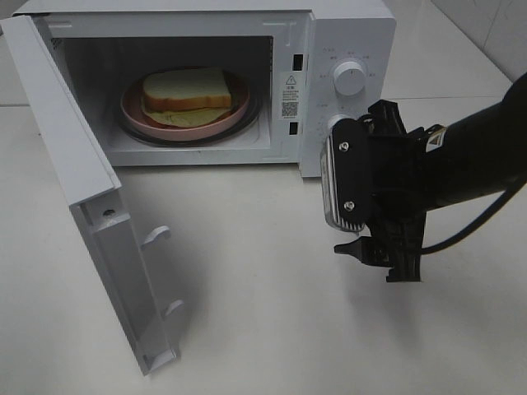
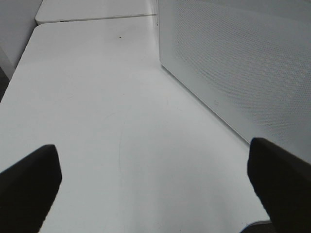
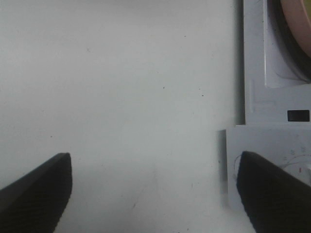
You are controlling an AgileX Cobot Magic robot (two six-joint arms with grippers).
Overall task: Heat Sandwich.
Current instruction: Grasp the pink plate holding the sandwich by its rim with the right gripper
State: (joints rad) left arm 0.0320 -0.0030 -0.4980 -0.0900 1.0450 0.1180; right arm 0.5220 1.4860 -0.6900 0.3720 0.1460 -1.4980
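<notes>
The sandwich (image 1: 185, 90) is seen lying on a round pink plate (image 1: 132, 109) inside the cavity of the white microwave (image 1: 346, 33). The microwave's door (image 1: 74, 173) is swung wide open toward the left of the exterior view. The right tool (image 3: 153, 191) is positioned over the desk (image 1: 263, 313), just in front of the control panel and below the dial (image 1: 350, 78). Its fingers (image 3: 36, 194) are spread far apart and nothing is gripped between them. The left tool (image 2: 155, 189) is likewise parted and empty, poised low over the desk beside a perforated white panel (image 2: 243, 63) of the microwave.
</notes>
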